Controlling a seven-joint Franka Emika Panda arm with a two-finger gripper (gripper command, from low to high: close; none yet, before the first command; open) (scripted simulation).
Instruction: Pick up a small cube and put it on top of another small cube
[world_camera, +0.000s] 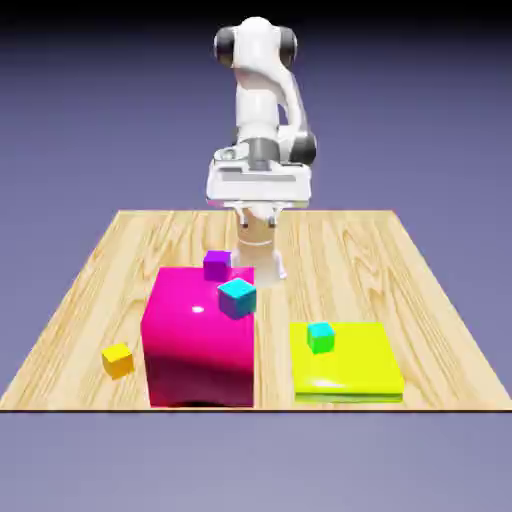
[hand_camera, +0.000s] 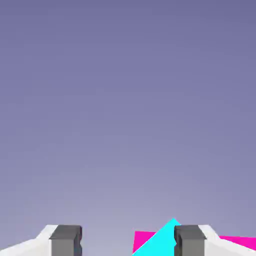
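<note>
The small yellow-orange cube (world_camera: 118, 360) lies on the table at the exterior view's left, beside the big magenta block (world_camera: 198, 340). My gripper (world_camera: 258, 252) hangs high behind that block's far right corner, well away from the small cube. In the hand view the gripper (hand_camera: 127, 242) is open, with its grey fingertips (hand_camera: 65, 241) wide apart. A corner of a cyan cube (hand_camera: 157, 241) shows between them near the right finger, with a clear gap to the left finger and magenta behind it. The small cube is out of the hand view.
A purple cube (world_camera: 216, 264) sits on the magenta block's top. A tilted cyan cube (world_camera: 237, 297) is at the block's top right edge. A flat yellow-green block (world_camera: 350, 368) at the exterior view's right carries a small teal cube (world_camera: 320, 337).
</note>
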